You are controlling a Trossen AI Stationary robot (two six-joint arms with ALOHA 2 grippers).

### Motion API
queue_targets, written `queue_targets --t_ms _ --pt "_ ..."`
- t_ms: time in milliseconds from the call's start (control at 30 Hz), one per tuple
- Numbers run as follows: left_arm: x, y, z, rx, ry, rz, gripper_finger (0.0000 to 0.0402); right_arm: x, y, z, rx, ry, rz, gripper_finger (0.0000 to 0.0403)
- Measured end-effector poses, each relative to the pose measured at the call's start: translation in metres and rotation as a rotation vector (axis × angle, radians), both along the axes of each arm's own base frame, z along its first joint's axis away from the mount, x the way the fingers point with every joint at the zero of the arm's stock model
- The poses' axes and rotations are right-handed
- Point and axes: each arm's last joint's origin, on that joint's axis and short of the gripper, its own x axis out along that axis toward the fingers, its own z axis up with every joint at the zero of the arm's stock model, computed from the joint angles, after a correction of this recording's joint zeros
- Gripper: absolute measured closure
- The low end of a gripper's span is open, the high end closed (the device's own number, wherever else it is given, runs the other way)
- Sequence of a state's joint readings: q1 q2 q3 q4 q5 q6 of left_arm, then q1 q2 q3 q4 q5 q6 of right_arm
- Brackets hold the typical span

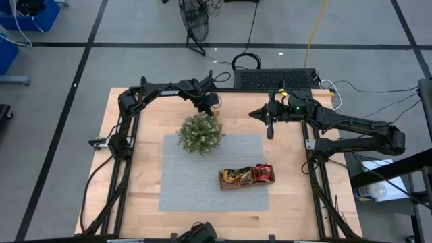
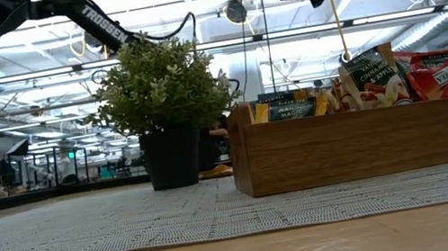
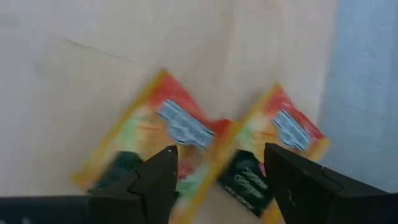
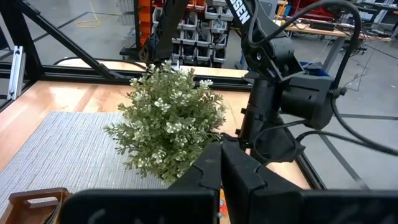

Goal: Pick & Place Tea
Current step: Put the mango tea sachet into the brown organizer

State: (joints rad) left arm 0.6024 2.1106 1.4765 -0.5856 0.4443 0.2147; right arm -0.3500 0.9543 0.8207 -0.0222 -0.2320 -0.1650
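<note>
**Tea sachets lie flat behind the plant, left gripper spread above them**

Tea sachets, two small flat orange-and-red foil squares (image 3: 180, 134) and (image 3: 283, 140), lie on the bare pale wooden table (image 1: 135, 202) at its far side, just beyond the grey woven mat (image 1: 196, 182). They overlap slightly at one corner. Each looks light, thin and limp, with a slick printed skin; lying flat, it offers little to pinch, so an edge or raised corner would likely be the best hold, one sachet at a time.

The left gripper (image 3: 217, 171) hangs directly over the pair with its dark fingers spread wide and nothing between them. The right gripper (image 1: 270, 128) waits at the far right, raised above the table, fingers pressed together and empty.

A bushy green potted plant (image 1: 200, 133) stands close beside the sachets, on their near side, and its foliage crowds the left arm's path toward the brown three-compartment wooden tray (image 1: 246, 177), which already holds more packets at the near right.
</note>
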Motion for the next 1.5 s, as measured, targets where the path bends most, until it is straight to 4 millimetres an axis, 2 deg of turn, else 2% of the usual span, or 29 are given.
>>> queue_targets --t_ms 133,333,500,833,1033,1233,1500 --pt "-0.001 0.003 0.000 0.074 0.050 0.047 0.0163 0.000 0.000 0.000 -0.001 -0.002 0.000 0.0403" --pt "-0.006 0.005 -0.001 0.045 0.081 0.078 0.0163 0.000 0.000 0.000 -0.001 -0.003 0.000 0.0403" --pt "-0.010 0.010 -0.002 0.112 0.143 0.121 0.0163 0.000 0.000 0.001 -0.002 -0.007 0.000 0.0403" --pt "-0.027 0.023 -0.004 0.179 0.304 0.298 0.0163 0.000 0.000 0.002 -0.007 -0.019 0.000 0.0403" --pt "-0.036 0.028 -0.001 0.282 0.408 0.406 0.0163 0.000 0.000 0.002 -0.007 -0.020 0.000 0.0403" --pt "-0.023 0.019 0.001 0.224 0.301 0.340 0.0163 0.001 0.000 0.003 -0.009 -0.025 0.000 0.0403" --pt "-0.004 0.001 0.003 0.262 0.236 0.258 0.0163 0.001 0.000 0.003 -0.009 -0.026 0.000 0.0403"
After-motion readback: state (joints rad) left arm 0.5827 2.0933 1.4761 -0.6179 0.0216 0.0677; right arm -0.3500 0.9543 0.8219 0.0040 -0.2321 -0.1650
